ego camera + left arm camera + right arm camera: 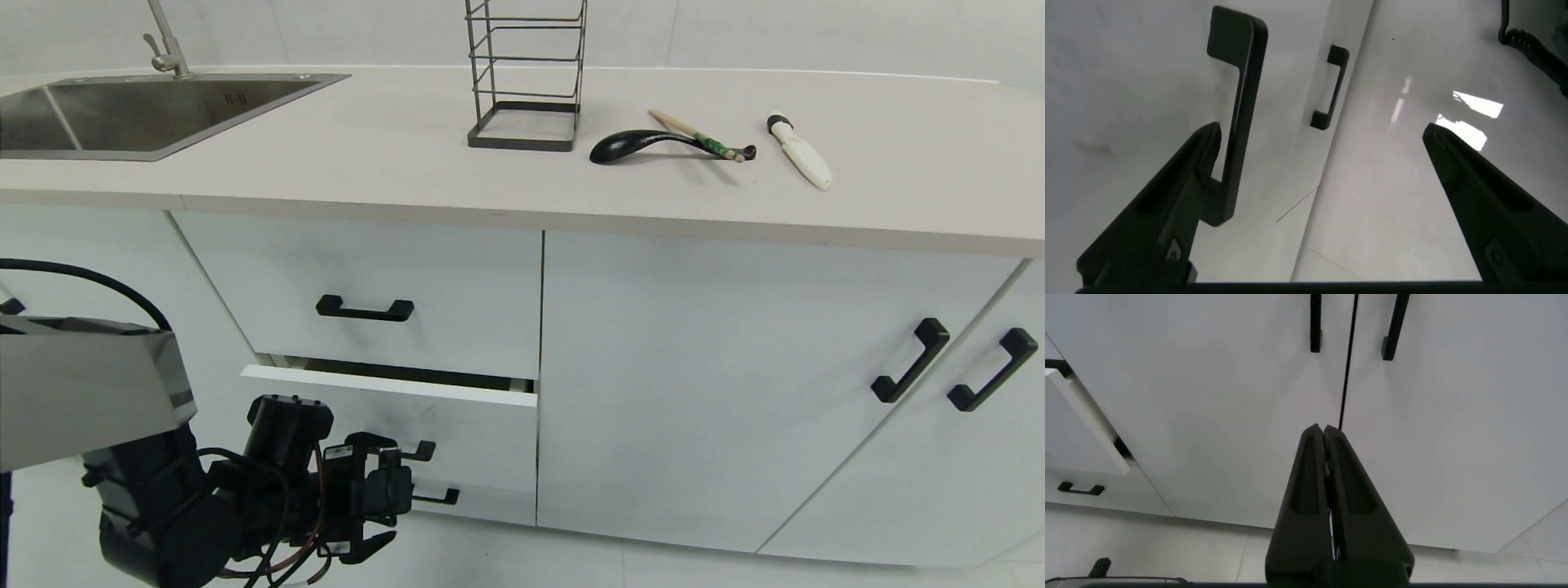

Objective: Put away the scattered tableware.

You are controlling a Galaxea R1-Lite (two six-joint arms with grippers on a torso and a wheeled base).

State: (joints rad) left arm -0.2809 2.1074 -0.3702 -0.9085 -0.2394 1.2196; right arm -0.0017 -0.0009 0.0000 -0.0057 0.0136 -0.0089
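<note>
Left of the table (326, 163), a steel sink (163, 106) sits. Below, the left end effector (384, 502), fingers spread apart, hangs at the handle (1237, 106) of a slightly open drawer (392, 385). On the table, right of a wire rack (526, 82), lie a black spoon (629, 145), a wooden chopstick (694, 134) across its handle, and a white utensil (802, 153) apart. The right end effector (1327, 474), fingers pressed together, faces the cabinet doors (1437, 416).

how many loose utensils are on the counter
3, all to the right of the wire rack: a black spoon, a wooden chopstick crossing its handle, and a white utensil with a black band, farthest right. The chopstick may be a pair lying together.
</note>
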